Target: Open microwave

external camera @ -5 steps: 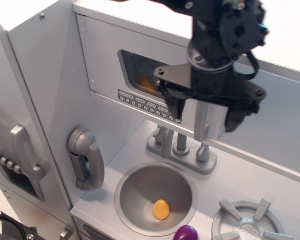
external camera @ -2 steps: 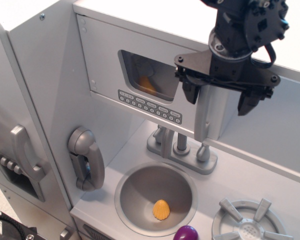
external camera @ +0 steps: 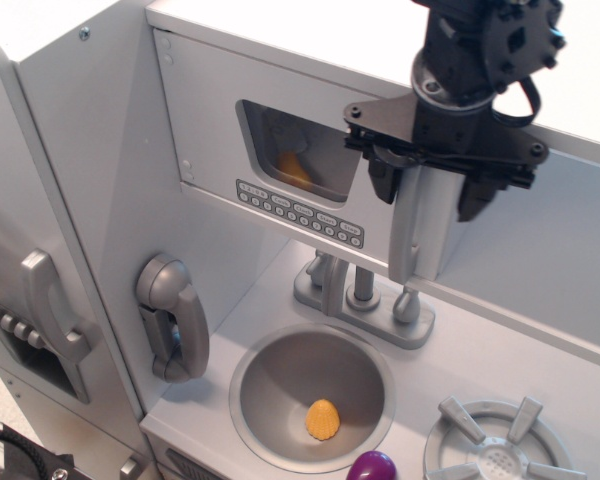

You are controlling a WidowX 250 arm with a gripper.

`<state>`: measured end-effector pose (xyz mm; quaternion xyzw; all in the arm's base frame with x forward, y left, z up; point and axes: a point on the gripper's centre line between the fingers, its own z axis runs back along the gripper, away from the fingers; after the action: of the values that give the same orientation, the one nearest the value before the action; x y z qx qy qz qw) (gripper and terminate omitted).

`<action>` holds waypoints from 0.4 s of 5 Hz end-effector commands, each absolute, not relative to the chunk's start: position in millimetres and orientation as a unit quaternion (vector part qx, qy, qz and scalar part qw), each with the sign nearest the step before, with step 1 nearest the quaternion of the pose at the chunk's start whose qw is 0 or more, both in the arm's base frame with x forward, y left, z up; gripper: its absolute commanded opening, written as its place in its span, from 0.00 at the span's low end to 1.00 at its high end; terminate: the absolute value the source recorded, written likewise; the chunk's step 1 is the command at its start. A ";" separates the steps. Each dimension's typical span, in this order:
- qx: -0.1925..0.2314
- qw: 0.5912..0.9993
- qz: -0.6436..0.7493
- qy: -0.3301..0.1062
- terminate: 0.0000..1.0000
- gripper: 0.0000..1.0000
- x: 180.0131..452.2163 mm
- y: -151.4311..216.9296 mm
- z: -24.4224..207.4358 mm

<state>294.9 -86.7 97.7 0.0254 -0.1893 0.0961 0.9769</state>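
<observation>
**Opening the microwave door by its handle**

The microwave sits in the upper cabinet above the sink and faucet. Its door looks light, rigid and hinged. Grasp the vertical handle at the door's right edge. The gripper straddles the handle's top, fingers spread, not clamped.

The microwave sits above the sink, with the faucet between them. The end effector straddles the door's vertical handle. A toy phone hangs left of the sink, a burner to its right.
</observation>
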 end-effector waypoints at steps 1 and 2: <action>0.003 0.976 0.071 -0.205 0.00 0.00 307.6 -85.5 110.9; 0.002 0.977 0.059 -0.202 0.00 0.00 303.6 -83.5 111.2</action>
<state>295.8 -80.9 95.5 0.0141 -0.1725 0.0649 0.9828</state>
